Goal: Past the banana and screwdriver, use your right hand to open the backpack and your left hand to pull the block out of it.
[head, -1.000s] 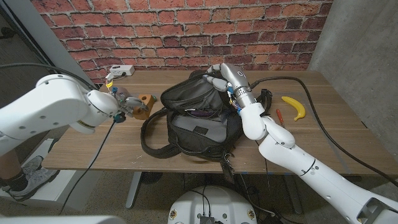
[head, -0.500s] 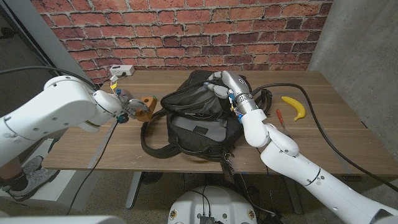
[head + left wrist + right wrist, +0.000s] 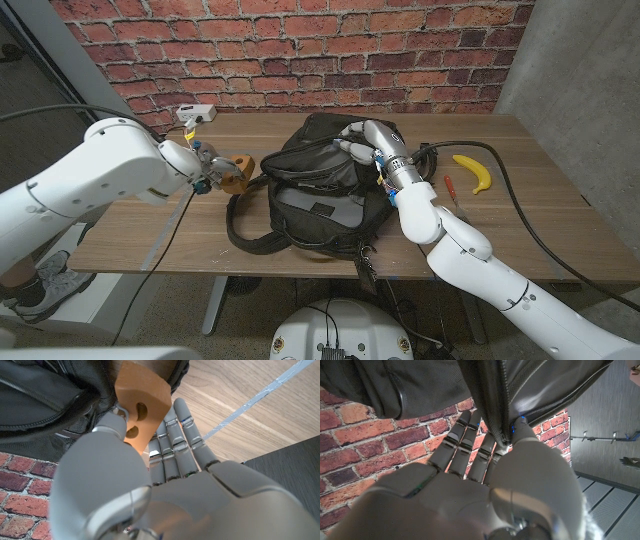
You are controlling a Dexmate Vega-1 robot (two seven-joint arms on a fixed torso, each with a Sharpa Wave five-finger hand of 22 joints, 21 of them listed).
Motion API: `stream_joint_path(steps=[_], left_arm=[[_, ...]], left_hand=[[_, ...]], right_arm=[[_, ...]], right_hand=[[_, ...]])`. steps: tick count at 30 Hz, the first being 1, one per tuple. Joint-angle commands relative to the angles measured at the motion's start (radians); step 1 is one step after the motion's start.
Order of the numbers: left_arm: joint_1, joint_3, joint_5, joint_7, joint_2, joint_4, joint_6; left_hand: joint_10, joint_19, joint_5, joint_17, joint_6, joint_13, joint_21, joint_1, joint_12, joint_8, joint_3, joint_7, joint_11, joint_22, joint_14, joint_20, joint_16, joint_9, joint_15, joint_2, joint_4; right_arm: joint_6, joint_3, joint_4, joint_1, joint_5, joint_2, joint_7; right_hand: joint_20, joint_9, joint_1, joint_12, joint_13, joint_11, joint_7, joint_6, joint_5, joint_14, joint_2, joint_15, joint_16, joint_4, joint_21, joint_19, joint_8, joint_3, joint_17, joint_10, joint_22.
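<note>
Resting in the left robot hand [image 3: 205, 168] (beside backpack [image 3: 320, 185]): block [image 3: 235, 170].

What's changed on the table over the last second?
The left hand, holding the wooden block, carried it a bit closer to the backpack. The right hand, gripping the backpack's flap, shifted slightly right. The banana and screwdriver stayed put.

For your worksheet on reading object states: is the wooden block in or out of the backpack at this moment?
Out. The left hand holds the block beside the backpack, clear of its opening, while the right hand grips the flap.
</note>
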Motion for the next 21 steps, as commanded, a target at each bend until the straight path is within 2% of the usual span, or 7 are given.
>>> stream_joint_path(steps=[1,7,21], left_arm=[[-0.044,0.05,-0.034,0.044,-0.001,0.036,0.003],[-0.075,0.083,-0.09,0.091,0.009,0.056,0.003],[-0.121,0.126,-0.263,0.227,0.054,0.09,0.003]], left_hand=[[0.048,-0.006,0.005,0.003,0.022,0.001,0.009,0.066,-0.002,0.02,0.011,0.009,-0.047,-0.001,0.029,-0.001,-0.002,0.192,-0.026,0.07,0.006],[0.047,-0.011,0.005,0.006,0.023,0.002,0.013,0.066,-0.005,0.021,0.011,0.009,-0.049,-0.003,0.029,-0.002,-0.004,0.192,-0.027,0.069,0.006],[0.052,-0.015,0.006,0.011,0.022,0.003,0.025,0.067,-0.008,0.022,0.011,0.009,-0.049,-0.006,0.027,-0.002,-0.01,0.192,-0.027,0.069,0.007]], right_arm=[[-0.002,0.077,-0.046,-0.069,0.081,-0.013,-0.064],[0.006,0.125,-0.071,-0.106,0.128,-0.021,-0.094],[-0.036,0.169,-0.123,-0.148,0.145,-0.038,-0.14]], right_hand=[[-0.082,0.002,-0.008,-0.003,0.005,0.002,-0.006,0.002,0.005,-0.002,0.002,-0.147,-0.002,-0.001,0.004,-0.006,0.003,-0.002,0.004,-0.003,0.003],[-0.081,0.003,-0.009,-0.003,0.006,0.002,-0.006,0.003,0.005,0.0,0.001,-0.148,0.0,-0.001,0.004,-0.006,0.004,-0.003,0.006,-0.003,0.003],[-0.081,0.004,-0.009,-0.003,0.007,0.002,-0.006,0.001,0.005,-0.001,0.002,-0.149,0.001,-0.003,0.003,-0.007,0.004,-0.003,0.009,-0.002,0.003]])
